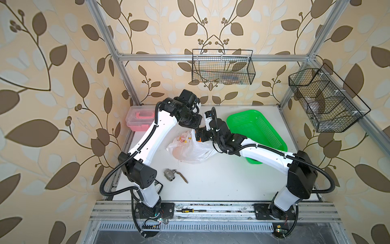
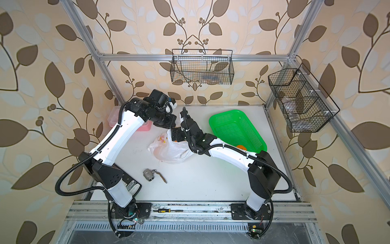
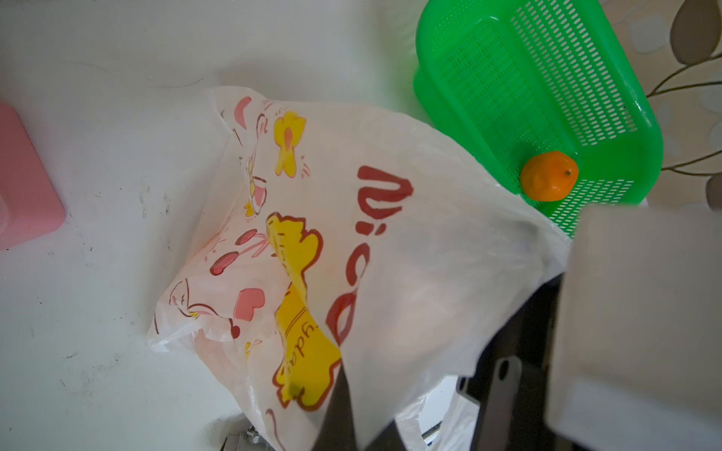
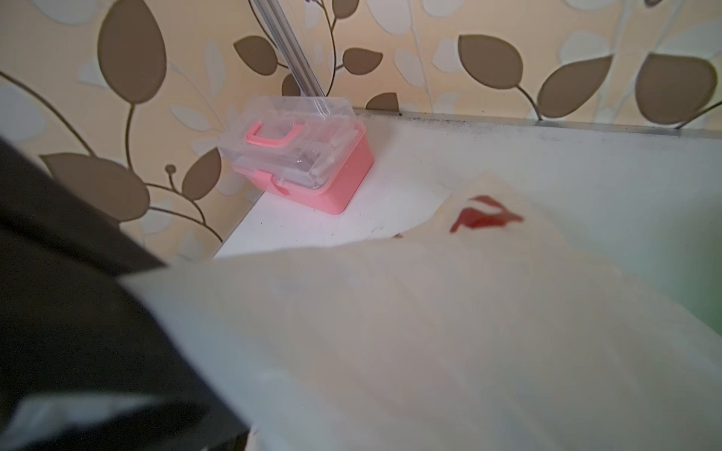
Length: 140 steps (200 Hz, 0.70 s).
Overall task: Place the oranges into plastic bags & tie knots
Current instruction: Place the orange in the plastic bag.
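- The plastic bag (image 1: 190, 147) sat slumped in the middle of the bench (image 1: 211, 186), between the two arm tips and right beside the green basket (image 1: 259, 126). An orange tint showed through the film, so probably fruit was inside, but I couldn't count it.
- One orange (image 3: 549, 176) lay in a corner of the basket, not bagged yet. There was no knot anywhere I could see.
- The left jaws were pressed together. In the left wrist view they looked to be pinching the bag's film and holding that side of the mouth up.
- The right jaws: honestly couldn't tell, since the right wrist view was mostly blurry plastic up close.
- What could go wrong, imo: the film looked thin and slippery. It could slide out of the left pinch and the mouth would flop shut, or a hard tug could tear it.
- The left arm (image 1: 156, 131) and right arm (image 1: 263, 152) had their wrists crowded together over the bag. A careless swing could knock them together, or drag the bag and spill fruit.
- The last orange was round, so a sloppy grab could send it rolling.
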Each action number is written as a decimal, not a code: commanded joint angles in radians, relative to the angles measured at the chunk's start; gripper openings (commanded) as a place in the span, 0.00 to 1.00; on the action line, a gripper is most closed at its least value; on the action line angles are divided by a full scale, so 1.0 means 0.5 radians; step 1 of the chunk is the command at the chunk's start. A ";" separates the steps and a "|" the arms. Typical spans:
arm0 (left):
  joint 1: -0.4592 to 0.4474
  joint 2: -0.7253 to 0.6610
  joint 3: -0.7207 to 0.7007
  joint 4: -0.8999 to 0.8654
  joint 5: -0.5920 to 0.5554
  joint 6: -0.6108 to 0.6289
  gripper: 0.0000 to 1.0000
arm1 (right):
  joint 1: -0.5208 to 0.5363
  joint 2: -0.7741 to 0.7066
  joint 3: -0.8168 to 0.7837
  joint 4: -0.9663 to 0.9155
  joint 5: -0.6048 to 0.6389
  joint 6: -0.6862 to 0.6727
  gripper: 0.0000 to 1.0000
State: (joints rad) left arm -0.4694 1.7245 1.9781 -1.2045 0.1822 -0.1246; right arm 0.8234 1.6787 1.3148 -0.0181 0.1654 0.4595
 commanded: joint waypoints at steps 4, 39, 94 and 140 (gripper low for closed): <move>0.020 -0.050 0.004 -0.005 0.023 0.044 0.00 | -0.007 -0.137 -0.023 -0.035 0.037 -0.032 0.94; 0.018 -0.041 0.004 0.001 0.025 0.035 0.00 | 0.030 -0.515 -0.198 -0.172 0.020 -0.045 0.94; 0.018 -0.028 0.011 0.001 0.026 0.034 0.00 | -0.053 -1.050 -0.299 -0.727 -0.158 -0.090 0.96; 0.019 -0.031 0.011 0.001 0.032 0.031 0.00 | -0.618 -1.311 -0.384 -1.280 -0.190 -0.195 0.97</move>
State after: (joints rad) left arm -0.4694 1.7245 1.9781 -1.2026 0.1829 -0.1238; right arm 0.6552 1.0649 1.1728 -0.4339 0.0856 0.4057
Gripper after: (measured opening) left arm 0.054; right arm 0.967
